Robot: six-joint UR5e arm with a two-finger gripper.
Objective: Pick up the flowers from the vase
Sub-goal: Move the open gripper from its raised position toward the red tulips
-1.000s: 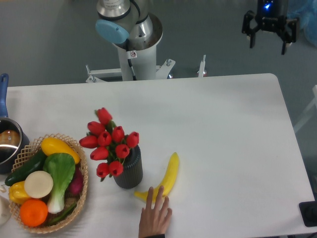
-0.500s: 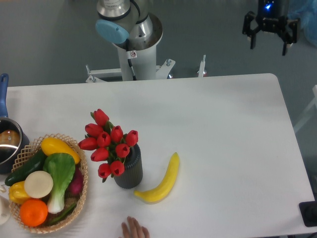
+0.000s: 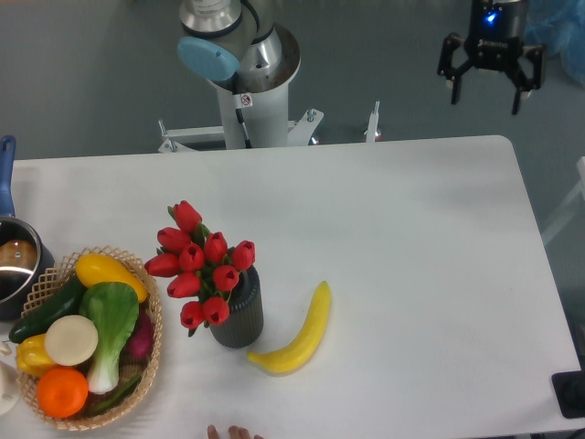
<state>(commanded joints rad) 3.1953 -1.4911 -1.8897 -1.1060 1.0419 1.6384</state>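
The flowers (image 3: 201,265), a bunch of red tulip buds with green leaves, stand in the vase (image 3: 239,315), a short dark ribbed cylinder at the front left of the white table (image 3: 411,274). Their stems are hidden inside the vase. My gripper (image 3: 485,90) hangs open and empty high above the table's back right corner, far from the flowers.
A yellow banana (image 3: 297,333) lies just right of the vase. A woven basket (image 3: 146,315) of vegetables and fruit sits at the left, and a pot (image 3: 14,265) at the left edge. Fingertips of a person's hand (image 3: 228,432) show at the bottom edge. The arm's base (image 3: 242,69) stands behind the table.
The person's hand has pulled back from the banana toward the bottom edge. The flowers shifted a little. My gripper has moved slightly left.
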